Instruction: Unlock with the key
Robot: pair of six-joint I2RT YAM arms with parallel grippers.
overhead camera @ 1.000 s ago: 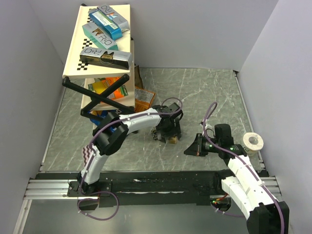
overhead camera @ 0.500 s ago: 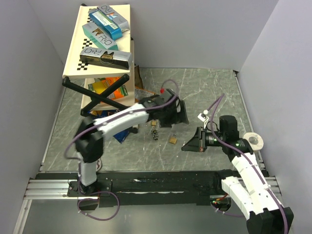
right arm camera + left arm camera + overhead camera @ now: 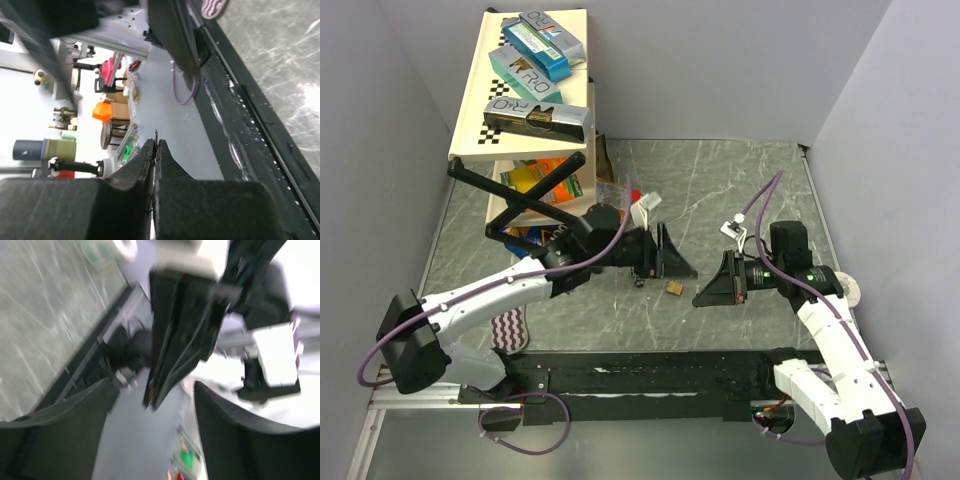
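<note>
Top view: the left tool gapes wide, holding nothing, over the grey marbled bench. The tiny dark grey key cluster seems to lie at its eight o'clock, and a small brass padlock at six.
Left wrist: its fingers stand wide apart.
Right wrist: the right tool is pinched narrow; I cannot tell if it grips anything.

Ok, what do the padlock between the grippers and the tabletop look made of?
Padlock: likely brass, going by its dull yellow body; too small to judge finish.
Tabletop: grey with pale veins, so marble or a marble-print laminate; fairly matte, no sharp glare.
</note>
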